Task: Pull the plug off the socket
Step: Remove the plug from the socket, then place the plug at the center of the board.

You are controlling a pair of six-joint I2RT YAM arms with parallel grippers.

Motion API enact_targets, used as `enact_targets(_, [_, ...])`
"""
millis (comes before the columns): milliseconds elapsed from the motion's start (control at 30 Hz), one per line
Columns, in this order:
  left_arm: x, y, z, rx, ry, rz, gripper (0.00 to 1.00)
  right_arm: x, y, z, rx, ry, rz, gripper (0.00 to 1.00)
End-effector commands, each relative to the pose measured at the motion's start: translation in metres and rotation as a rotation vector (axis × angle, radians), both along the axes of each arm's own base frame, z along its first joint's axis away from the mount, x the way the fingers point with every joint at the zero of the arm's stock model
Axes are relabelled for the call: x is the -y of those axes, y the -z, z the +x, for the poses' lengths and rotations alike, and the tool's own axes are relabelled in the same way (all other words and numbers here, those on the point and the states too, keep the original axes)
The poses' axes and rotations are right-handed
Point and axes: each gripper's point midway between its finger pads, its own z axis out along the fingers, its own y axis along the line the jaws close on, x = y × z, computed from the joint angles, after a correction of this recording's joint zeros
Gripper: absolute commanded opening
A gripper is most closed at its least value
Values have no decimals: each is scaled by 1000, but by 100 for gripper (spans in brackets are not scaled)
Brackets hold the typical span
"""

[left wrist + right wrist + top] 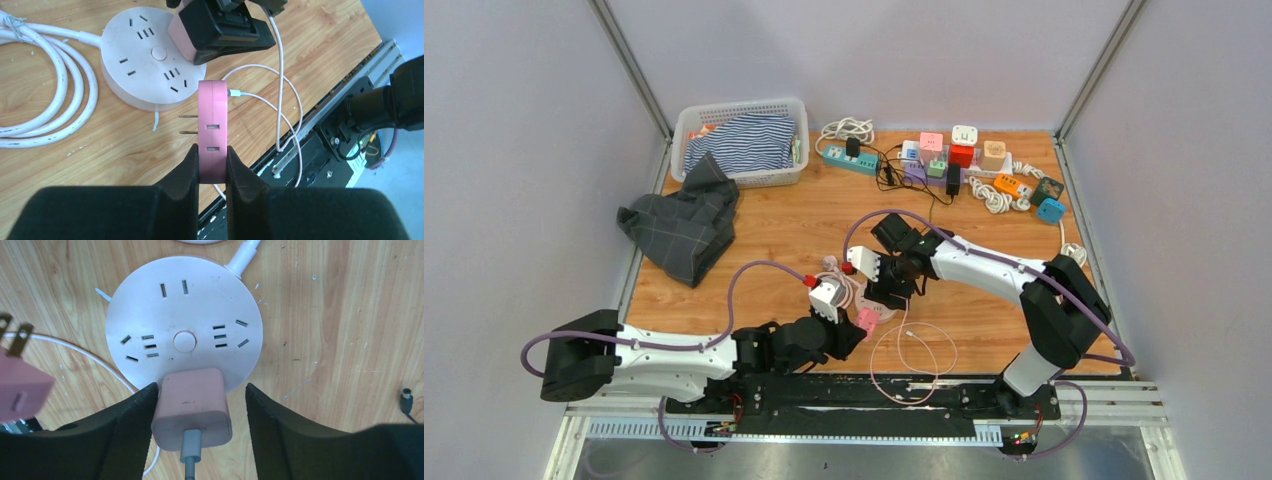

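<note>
1. Left gripper (212, 151): clamped tight on the lower end of the flat pink plug (212, 110), 1 finger on each broad face.
2. The flat pink plug is out of the round white socket (145, 60). It is held just beside the socket's rim, on the side toward the arm bases. Its 2 prongs (187, 116) are bare.
3. A thin pale cable (280, 100) loops over the wooden table (794, 215) on the base side of the socket.
4. Right gripper (200, 387): jaws parted, straddling the pink charger block (192, 407). 1 finger is against the block's side and the other stands off with a gap, so nothing is gripped.
5. The charger block sits over the socket's rim, with a grey lead (191, 455) leaving its outer end. I cannot tell whether its pins are seated.
6. The socket lies flat on the table, with a round button at its centre and 3 groups of open slots in view. A thick white cord (45, 100) is coiled beside it.
7. Container: a white basket (686, 125) sits far-left of the socket and holds a blue-and-white striped cloth (742, 142).
8. A dark checked cloth (682, 228) lies outside the basket, on the table at its front-left corner.
9. Far-right of the socket: a cluster of power strips and coloured cube adapters (964, 160).
</note>
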Motion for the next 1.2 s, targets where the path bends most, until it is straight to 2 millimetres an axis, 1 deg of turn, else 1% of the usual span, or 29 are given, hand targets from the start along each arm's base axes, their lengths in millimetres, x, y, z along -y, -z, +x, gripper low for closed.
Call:
enact_targets(0, [-10, -3, -3, 81, 61, 23, 0, 9, -5, 1, 30, 7, -1, 69])
enact_targets(100, [-19, -3, -1, 108, 55, 25, 0, 7, -13, -2, 19, -5, 37, 76])
enact_targets(200, [-26, -5, 1, 132, 41, 18, 0, 6, -19, -7, 3, -26, 65, 79])
enact_targets(367, [-36, -1, 5, 149, 11, 22, 0, 3, -28, -17, -34, -63, 116, 81])
enact_targets(500, [-42, 4, 8, 151, -6, 33, 0, -1, -33, -29, -84, -111, 155, 83])
enact_targets(633, [-45, 7, 9, 153, -14, 42, 0, -6, -38, -42, -143, -153, 199, 84])
enact_targets(967, [-50, 15, 12, 148, -39, 61, 0, -9, -44, -51, -202, -164, 243, 85])
enact_targets(1033, [-51, 17, 12, 148, -41, 66, 0, -12, -45, -51, -215, -157, 254, 88])
enact_targets(1133, [-53, 17, 13, 150, -50, 68, 0, -18, -47, -54, -255, -137, 290, 99])
enact_targets(1167, [-53, 18, 14, 151, -53, 72, 0, -20, -47, -55, -274, -132, 302, 100])
